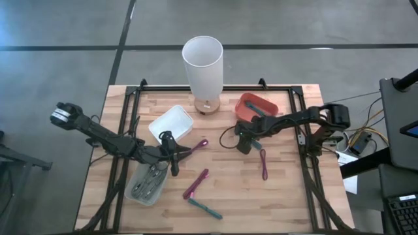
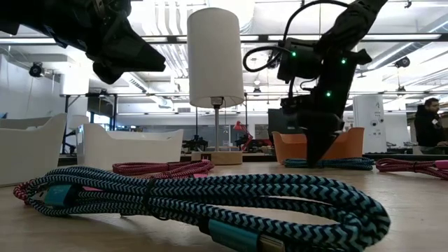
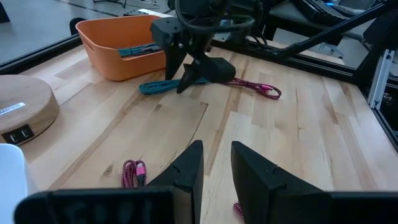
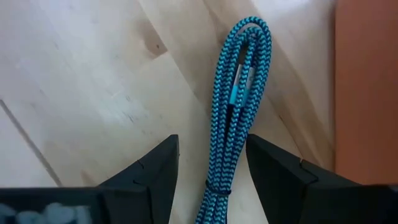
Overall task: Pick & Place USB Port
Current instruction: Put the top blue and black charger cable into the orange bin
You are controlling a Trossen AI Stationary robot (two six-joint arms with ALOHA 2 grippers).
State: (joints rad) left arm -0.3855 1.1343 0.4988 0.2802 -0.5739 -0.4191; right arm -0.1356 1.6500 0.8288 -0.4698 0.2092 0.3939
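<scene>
A teal braided USB cable (image 4: 239, 87), folded into a bundle, lies flat on the wooden table just in front of the orange bin (image 1: 256, 104). My right gripper (image 4: 211, 144) points down over it, open, one finger on either side of the bundle; from these views I cannot see that they touch it. The left wrist view shows the same gripper (image 3: 185, 79) standing over the cable (image 3: 158, 87). Another teal cable (image 3: 140, 50) lies inside the bin. My left gripper (image 3: 216, 163) hovers open above the table's middle left (image 1: 186, 151), nothing between its fingers.
A white lamp (image 1: 204, 64) on a wooden base stands at the far middle. A white bin (image 1: 171, 124) and a clear tray of cables (image 1: 149, 183) sit at the left. Pink cables (image 1: 264, 163) (image 1: 196, 184) (image 1: 200, 144) and a teal one (image 1: 206, 208) lie loose on the table.
</scene>
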